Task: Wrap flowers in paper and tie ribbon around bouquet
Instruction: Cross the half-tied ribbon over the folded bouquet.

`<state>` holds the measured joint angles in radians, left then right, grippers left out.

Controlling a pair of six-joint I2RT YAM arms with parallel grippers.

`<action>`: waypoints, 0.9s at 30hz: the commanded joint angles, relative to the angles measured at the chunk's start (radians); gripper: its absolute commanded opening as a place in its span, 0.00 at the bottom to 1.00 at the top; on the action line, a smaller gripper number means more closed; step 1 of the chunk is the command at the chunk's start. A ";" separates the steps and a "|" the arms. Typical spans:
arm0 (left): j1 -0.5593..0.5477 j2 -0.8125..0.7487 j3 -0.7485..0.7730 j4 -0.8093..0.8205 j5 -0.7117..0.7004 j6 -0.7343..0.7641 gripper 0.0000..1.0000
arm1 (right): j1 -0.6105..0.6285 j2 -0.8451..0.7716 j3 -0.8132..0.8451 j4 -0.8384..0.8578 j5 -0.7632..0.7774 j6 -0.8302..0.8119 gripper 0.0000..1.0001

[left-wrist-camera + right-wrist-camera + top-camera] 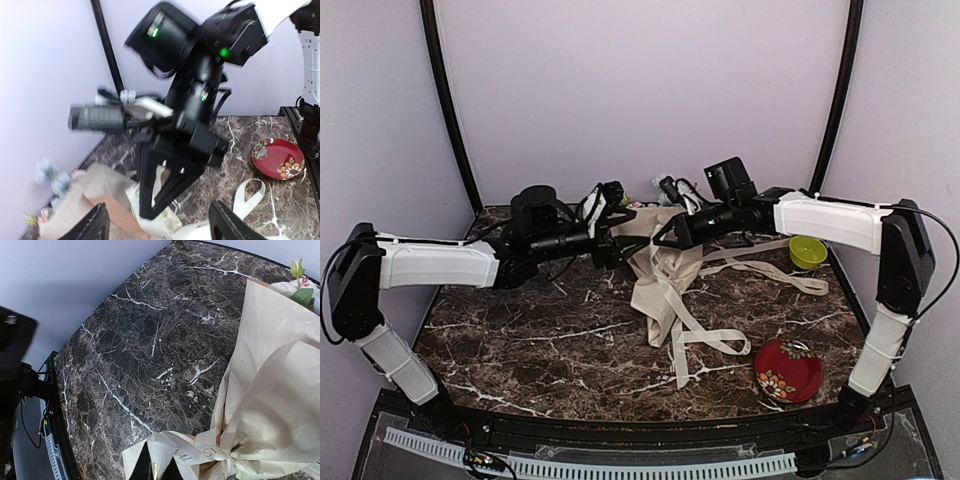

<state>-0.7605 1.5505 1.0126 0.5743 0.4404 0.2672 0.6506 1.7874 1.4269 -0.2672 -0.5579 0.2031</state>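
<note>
Over the back-middle of the table (150, 340), my left gripper (160, 220) hung w/ jaws spread wide and nothing btwn them, aimed at the bouquet (655, 270) just ahead. The bouquet lay mid-table, near the back, w/ the flowers (50, 175) poking out of its wide end toward the rear wall and the paper (270, 390) bunched in at the narrow end. At that neck sat my right gripper (157, 467), jaws shut tight, tips holding the ribbon (197, 452) up in the air above the paper; it looked pinched there, tho the contact itself was partly hidden. Loose ribbon tails trailed fwd and off to the right across the marble. Further right sat a lime-green round thing (807, 251) near the back and a red plate (788, 370) near the front, both well apart from the work. Handling, as I judged it: all light stuff. Paper was thin, crinkly, prob. springy, so it'd unroll if the neck were let go. Ribbon was limp and flat, likely to slide thru a loose pinch. Blooms looked crushable. Best hold for the left: a free ribbon tail close to the neck, not the flowers.
</note>
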 commanded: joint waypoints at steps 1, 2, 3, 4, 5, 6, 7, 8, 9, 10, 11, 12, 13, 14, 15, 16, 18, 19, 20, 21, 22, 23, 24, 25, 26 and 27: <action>0.021 0.099 -0.054 0.100 -0.002 -0.121 0.75 | 0.038 -0.058 -0.031 0.075 0.055 0.081 0.00; 0.021 0.122 -0.044 0.102 0.023 -0.131 0.77 | 0.047 -0.061 -0.034 0.076 0.065 0.083 0.00; 0.021 0.144 -0.029 0.102 0.033 -0.145 0.79 | 0.053 -0.063 -0.035 0.076 0.071 0.088 0.00; 0.021 0.165 -0.021 0.108 0.031 -0.157 0.80 | 0.059 -0.065 -0.035 0.077 0.079 0.094 0.00; 0.022 0.182 -0.015 0.121 0.023 -0.170 0.81 | 0.063 -0.069 -0.036 0.077 0.084 0.099 0.00; 0.024 0.198 -0.014 0.139 0.014 -0.178 0.81 | 0.068 -0.071 -0.038 0.079 0.086 0.104 0.00; 0.023 0.210 -0.014 0.155 0.001 -0.182 0.81 | 0.072 -0.076 -0.040 0.082 0.089 0.107 0.00; 0.024 0.222 -0.013 0.163 -0.008 -0.183 0.81 | 0.074 -0.080 -0.042 0.087 0.091 0.111 0.00; 0.023 0.232 -0.010 0.169 -0.020 -0.183 0.79 | 0.077 -0.083 -0.042 0.090 0.090 0.114 0.00; 0.024 0.240 -0.007 0.173 -0.029 -0.186 0.78 | 0.080 -0.085 -0.043 0.093 0.089 0.116 0.00; 0.024 0.249 -0.003 0.179 -0.027 -0.189 0.77 | 0.082 -0.086 -0.043 0.094 0.087 0.117 0.00; 0.024 0.258 0.002 0.183 -0.019 -0.189 0.75 | 0.084 -0.085 -0.042 0.095 0.085 0.117 0.00; 0.024 0.268 0.006 0.193 -0.019 -0.195 0.72 | 0.087 -0.084 -0.042 0.095 0.083 0.117 0.00; 0.024 0.273 0.005 0.200 -0.023 -0.202 0.67 | 0.087 -0.082 -0.040 0.093 0.081 0.116 0.00; 0.024 0.278 0.005 0.211 -0.024 -0.207 0.61 | 0.088 -0.079 -0.040 0.091 0.080 0.116 0.00; 0.024 0.282 0.002 0.227 -0.021 -0.214 0.54 | 0.089 -0.077 -0.039 0.087 0.079 0.114 0.00; 0.023 0.283 -0.012 0.259 -0.006 -0.225 0.33 | 0.089 -0.073 -0.038 0.078 0.079 0.108 0.00; 0.023 0.284 -0.018 0.273 -0.002 -0.228 0.24 | 0.089 -0.073 -0.036 0.073 0.081 0.105 0.00; 0.024 0.285 -0.024 0.281 -0.001 -0.231 0.15 | 0.089 -0.069 -0.034 0.067 0.081 0.098 0.00; 0.025 0.286 -0.028 0.285 -0.002 -0.232 0.07 | 0.088 -0.066 -0.029 0.053 0.080 0.085 0.00; 0.025 0.287 -0.031 0.285 -0.005 -0.233 0.01 | 0.087 -0.062 -0.019 0.036 0.083 0.072 0.01; 0.025 0.288 -0.033 0.285 -0.005 -0.233 0.00 | 0.085 -0.058 -0.004 0.019 0.086 0.053 0.08; 0.025 0.288 -0.037 0.287 -0.005 -0.233 0.00 | 0.080 -0.056 0.006 0.002 0.087 0.036 0.19; 0.026 0.287 -0.042 0.290 -0.005 -0.235 0.00 | 0.071 -0.054 0.016 -0.014 0.085 0.020 0.30; 0.027 0.286 -0.048 0.297 -0.003 -0.237 0.00 | 0.058 -0.055 0.023 -0.027 0.077 0.005 0.39; 0.027 0.285 -0.054 0.305 -0.002 -0.237 0.00 | 0.040 -0.056 0.029 -0.038 0.063 -0.006 0.46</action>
<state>-0.7376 1.8416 0.9871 0.8158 0.4290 0.0402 0.7231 1.7325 1.4017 -0.2581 -0.4744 0.2653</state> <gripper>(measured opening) 0.006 0.336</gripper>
